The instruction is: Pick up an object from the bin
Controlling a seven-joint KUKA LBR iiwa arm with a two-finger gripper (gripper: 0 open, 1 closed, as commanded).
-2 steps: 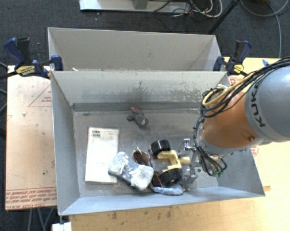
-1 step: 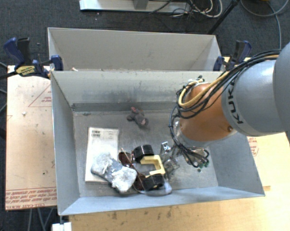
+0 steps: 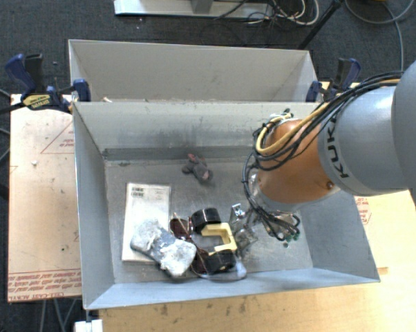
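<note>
Cannot make out much of the gripper beneath the orange wrist cover and cables; cannot tell whether open or closed. Found it just at 3 o'clock of a yellow L-shaped piece set among black blocks. Located both near the 6 o'clock wall of the bin, heaped with a crumpled grey wad and a white booklet. Noted a small brownish item alone toward 12 o'clock, with bare floor around it and at 3 o'clock.

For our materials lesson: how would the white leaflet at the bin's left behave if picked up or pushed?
The leaflet lies flat and looks thin, so it would probably bend and feel light. Flat against the bin, it may slide rather than lift. The grey lump overlaps its near corner and might drag along.
</note>
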